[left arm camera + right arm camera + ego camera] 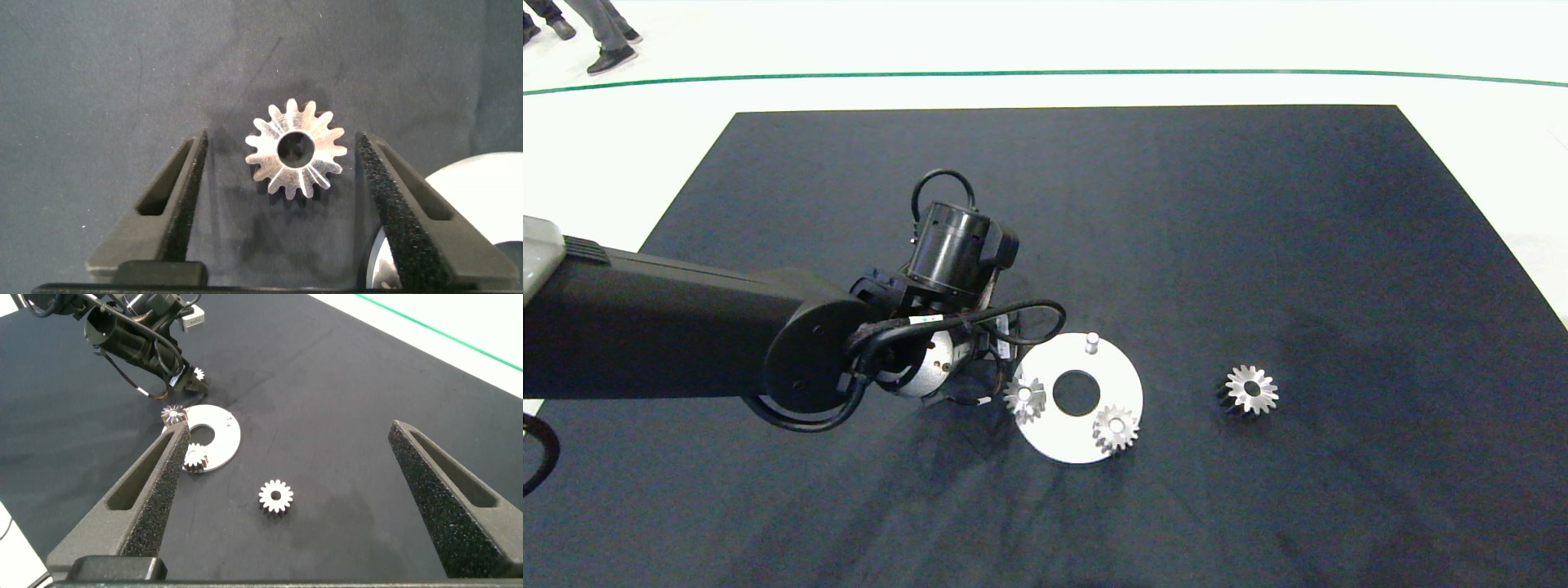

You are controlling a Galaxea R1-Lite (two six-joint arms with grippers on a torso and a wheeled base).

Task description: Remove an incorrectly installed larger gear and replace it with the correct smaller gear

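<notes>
Two mounted gears point(1025, 398) sat on the white disc point(1045, 437), whose third peg point(1092, 340) stood bare. The larger gear point(1251, 389) lay off the disc on the dark surface point(1258, 204), toward its right edge. The left gripper point(282, 137) hung over the smaller gear point(296, 149), just beside the disc, fingers spread either side and apart from it. A good grasp would need a centred descent, an even squeeze across the teeth and a level lift. The right gripper point(286, 429) idled aloft, fingers spread wide.

Two gears point(1025, 398) on the disc point(1045, 437), larger gear point(1251, 389) right, apart.
</notes>
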